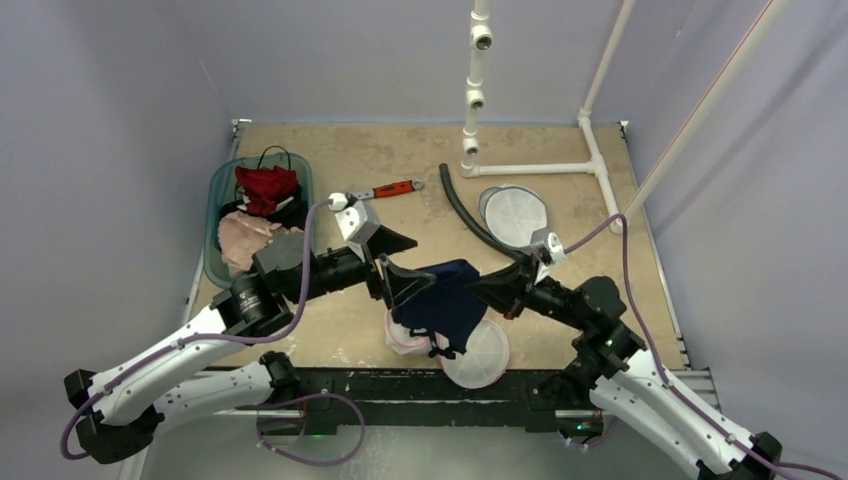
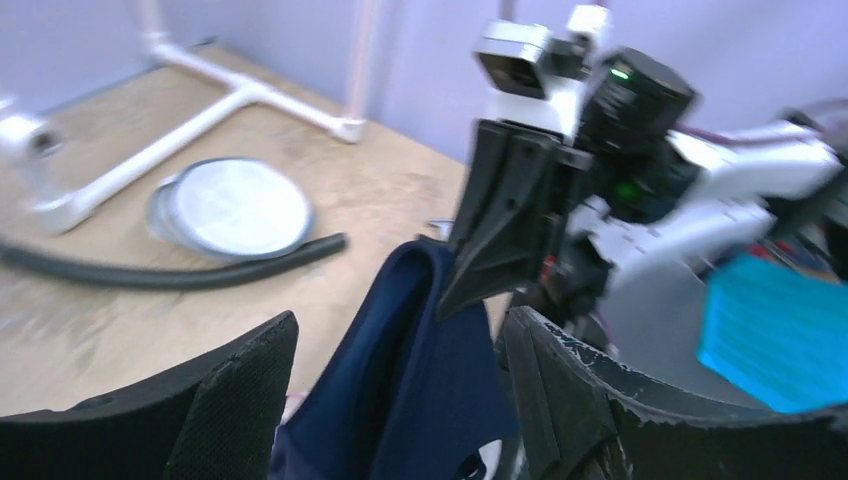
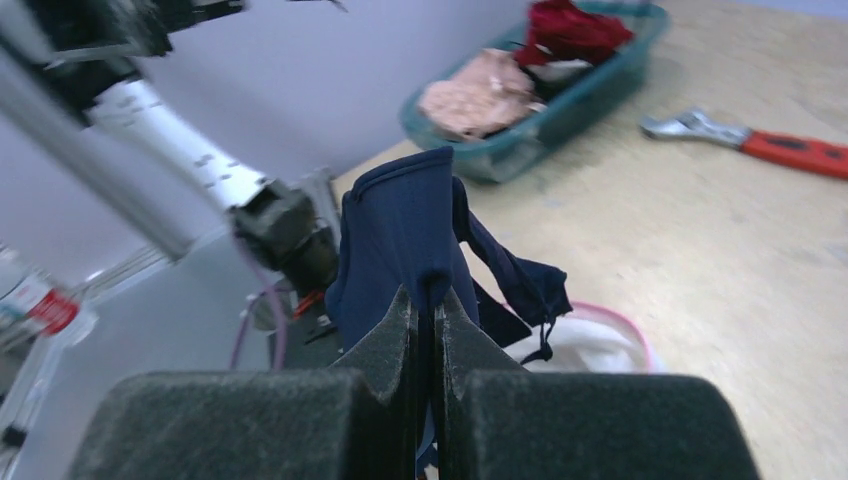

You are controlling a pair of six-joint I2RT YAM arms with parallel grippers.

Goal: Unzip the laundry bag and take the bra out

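Note:
The navy bra [image 1: 452, 296] hangs lifted above the round white laundry bag with a pink rim [image 1: 480, 355] near the table's front edge. My right gripper [image 1: 474, 287] is shut on the bra's top fold; in the right wrist view the fingers [image 3: 395, 325] pinch the navy bra [image 3: 400, 225] over the laundry bag [image 3: 600, 345]. My left gripper [image 1: 424, 262] is open just left of the bra. In the left wrist view the bra [image 2: 420, 370] hangs between its spread fingers [image 2: 235, 395], touching neither clearly. The bag's zip is hidden.
A teal basket [image 1: 214, 215] with red and pink clothes stands at the left. A red-handled wrench [image 1: 388, 189], a black hose [image 1: 462, 208], a round grey mesh disc [image 1: 513, 214] and a white pipe frame [image 1: 540, 169] lie further back.

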